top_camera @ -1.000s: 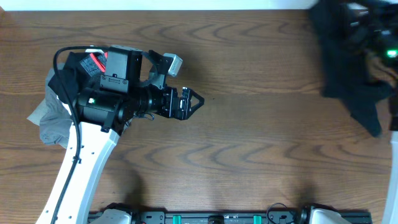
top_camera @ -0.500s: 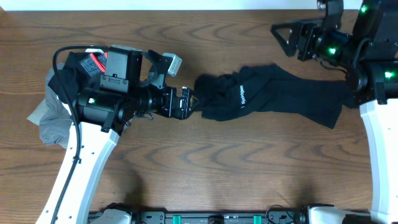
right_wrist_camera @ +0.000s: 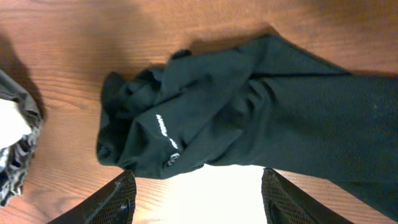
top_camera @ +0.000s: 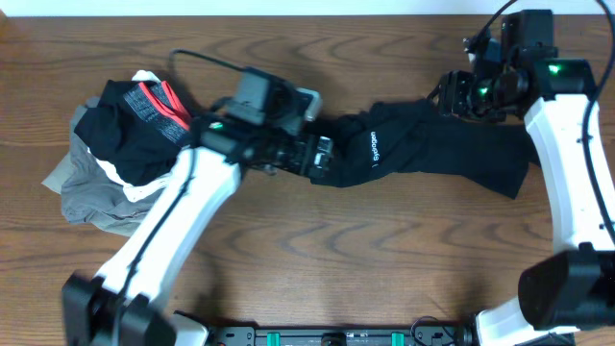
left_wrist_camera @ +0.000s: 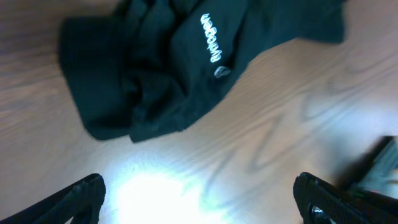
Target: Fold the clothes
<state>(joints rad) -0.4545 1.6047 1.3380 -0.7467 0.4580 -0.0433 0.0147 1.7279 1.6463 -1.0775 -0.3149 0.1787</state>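
Stretching full-length overhead (wrist views crop it): black garment (top_camera: 432, 144).

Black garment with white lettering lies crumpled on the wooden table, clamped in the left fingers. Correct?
No. The left wrist view shows the left fingers open, gripping nothing; the black garment with white lettering lies crumpled on the wooden table beyond them.

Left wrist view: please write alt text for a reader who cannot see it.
A crumpled black garment with white lettering lies on a wooden table, across the upper part. Below, two dark fingers stand wide apart at the bottom corners, holding nothing, with glare on the wood between them.
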